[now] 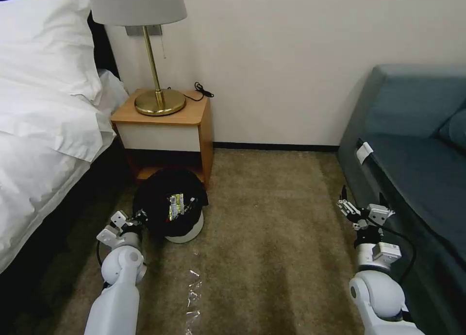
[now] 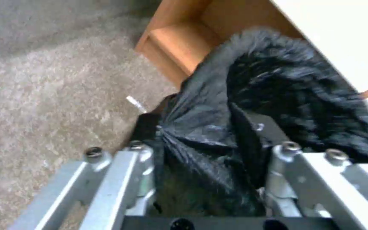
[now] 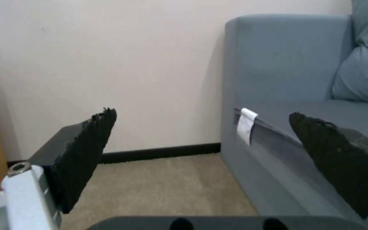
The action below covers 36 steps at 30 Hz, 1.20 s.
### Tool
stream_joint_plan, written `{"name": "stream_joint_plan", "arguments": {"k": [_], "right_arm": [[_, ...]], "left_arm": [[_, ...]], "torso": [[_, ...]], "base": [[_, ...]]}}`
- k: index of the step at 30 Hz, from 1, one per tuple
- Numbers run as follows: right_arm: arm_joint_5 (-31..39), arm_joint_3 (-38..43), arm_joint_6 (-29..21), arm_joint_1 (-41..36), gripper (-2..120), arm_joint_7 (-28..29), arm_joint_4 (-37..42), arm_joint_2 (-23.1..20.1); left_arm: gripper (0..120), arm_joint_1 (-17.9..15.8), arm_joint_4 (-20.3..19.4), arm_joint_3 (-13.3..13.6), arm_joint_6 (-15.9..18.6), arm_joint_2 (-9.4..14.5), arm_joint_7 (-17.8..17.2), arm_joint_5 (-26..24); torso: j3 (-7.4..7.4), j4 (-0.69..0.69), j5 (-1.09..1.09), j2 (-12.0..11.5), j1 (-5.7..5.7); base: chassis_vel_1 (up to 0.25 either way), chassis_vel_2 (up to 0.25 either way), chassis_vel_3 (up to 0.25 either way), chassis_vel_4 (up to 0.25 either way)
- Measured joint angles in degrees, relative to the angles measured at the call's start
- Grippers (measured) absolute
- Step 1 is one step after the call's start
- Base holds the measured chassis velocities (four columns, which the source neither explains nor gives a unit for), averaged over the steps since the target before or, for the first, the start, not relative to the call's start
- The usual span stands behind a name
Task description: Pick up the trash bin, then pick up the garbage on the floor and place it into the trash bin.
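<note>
My left gripper is down low by the floor, opening at the near edge of the trash bin. From the left wrist view the two fingers are opening around a bunched fold of the black bag that lines the bin, so the bag isn't squeezed tight between them. Whether I've got the plastic rim in there too, can't tell, the bag hides it

The bin itself is tilted, mouth leaning toward me in the head view, white body underneath and the black bag puffed up over the top. It sits right in front of the wooden nightstand, near the open shelf at the bottom. Inside the mouth there's a shiny yellow-and-black wrapper lying on the bag. Can't make out anything else in there

My right gripper is well apart from all that, hanging over the carpet next to the blue sofa. Its fingers are spread wide with nothing between them, just wall and sofa showing through the gap in the right wrist view

On the carpet just in front of the bin there's a strip of clear crinkly plastic running toward me. A brass lamp stands on the nightstand, and the bed with white sheets is off to my left
</note>
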Motion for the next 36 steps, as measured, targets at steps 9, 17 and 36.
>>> {"name": "stream_joint_plan", "arguments": {"k": [9, 17, 36], "right_arm": [[-0.10, -0.45, 0.37, 0.07, 100, -0.39, -0.25, 0.17], [-1.81, 0.63, 1.41, 0.76, 100, -0.78, -1.64, 0.27], [-3.44, 1.01, 10.05, 3.08, 100, -7.64, -9.91, -1.87]], "left_arm": [[77, 5.20, -12.79, -0.07, 0.78, 1.12, 2.86, 7.89], [99, 8.26, -18.04, -1.56, -1.48, 4.05, 13.05, 27.09], [98, 7.96, -17.90, 2.43, -5.40, 6.60, 20.84, 31.77]], "torso": [[0.00, 0.00, 0.00, 0.00, 0.00], [0.00, 0.01, 0.01, 0.00, 0.00], [0.00, 0.00, 0.01, 0.00, 0.01]], "base": [[0.000, 0.000, 0.000, 0.000], [0.000, 0.000, 0.000, 0.000], [0.000, 0.000, 0.000, 0.000]]}}
